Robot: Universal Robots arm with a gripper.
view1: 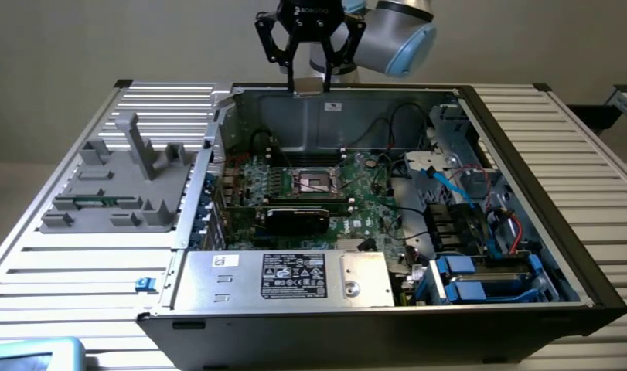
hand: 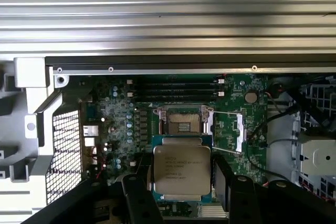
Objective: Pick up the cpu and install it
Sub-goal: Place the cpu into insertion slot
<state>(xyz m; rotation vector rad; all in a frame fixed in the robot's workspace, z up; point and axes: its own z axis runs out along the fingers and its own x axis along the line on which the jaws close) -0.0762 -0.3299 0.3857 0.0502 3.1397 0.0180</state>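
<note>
The gripper [view1: 309, 77] hung above the back wall of the open computer case [view1: 396, 332], its fingers closed on the cpu [view1: 309, 86]. Below, the socket [view1: 315, 182] sat mid-motherboard, with 1 black card [view1: 298, 218] just in front. A grey fixture [view1: 117, 185] rested on the slatted table [view1: 86, 270] at the exterior view's left.

Items are counted as follows. One robot arm [view1: 396, 31] and one gripper [view1: 308, 81] are shown, and one cpu [hand: 181, 169] is counted. One open computer case [view1: 529, 174] is seen on one slatted table [view1: 76, 278]. Within the case are counted one motherboard [hand: 231, 93], one socket [hand: 182, 124], one black card [view1: 298, 218], one coin cell [hand: 252, 97], one labelled silver power supply [view1: 292, 277] and two blue drive trays [view1: 455, 267]. One grey fixture [view1: 117, 185] is counted on the table.
</note>
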